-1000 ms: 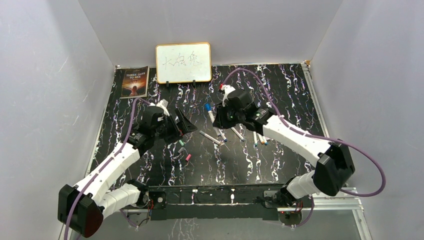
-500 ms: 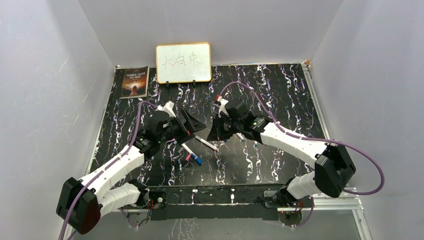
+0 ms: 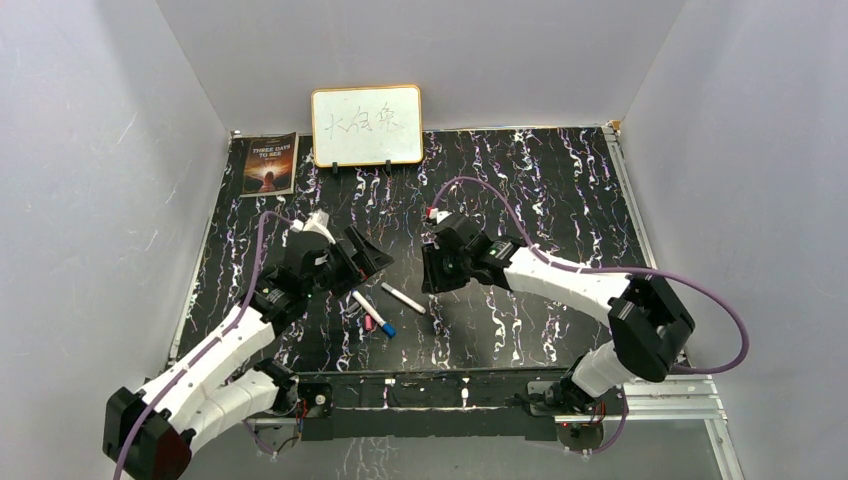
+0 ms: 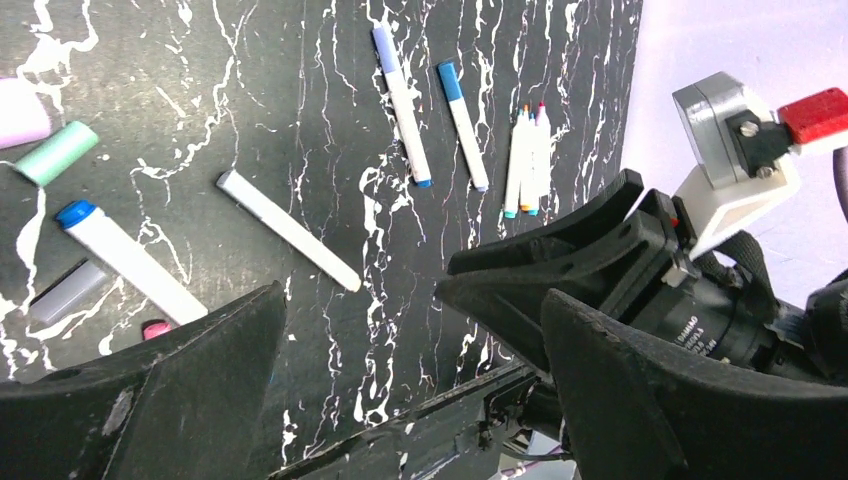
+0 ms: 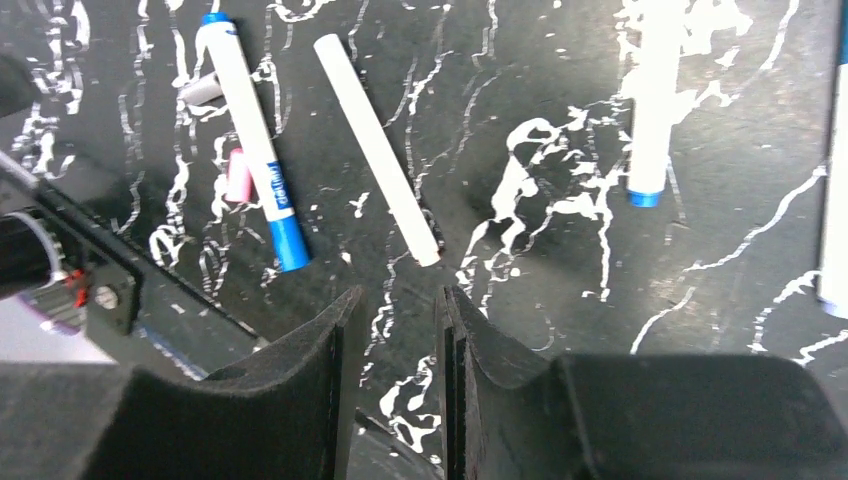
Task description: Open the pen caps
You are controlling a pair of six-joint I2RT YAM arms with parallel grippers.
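Note:
A white pen barrel [image 3: 403, 298] and a white pen with a blue cap [image 3: 372, 312] lie between my two grippers. They also show in the right wrist view, the barrel [image 5: 378, 150] beside the blue-capped pen [image 5: 250, 140]. Loose caps lie by them: teal [image 4: 55, 153], pink [image 5: 237, 175] and grey [image 5: 200, 90]. More capped pens [image 4: 400, 105] lie farther off. My left gripper [image 3: 368, 258] is wide open and empty [image 4: 410, 330]. My right gripper [image 3: 430, 272] hangs low over the mat, jaws a narrow gap apart with nothing between them [image 5: 395, 295].
A small whiteboard [image 3: 366, 125] and a book [image 3: 270, 163] stand at the back of the black marbled mat [image 3: 560, 180]. A tight bundle of pens [image 4: 527, 160] lies beyond the right arm. Grey walls close in both sides.
The right gripper has come down and nearer the front edge. The blue-capped pen it carried a second ago now lies on the mat. The left gripper has pulled back slightly.

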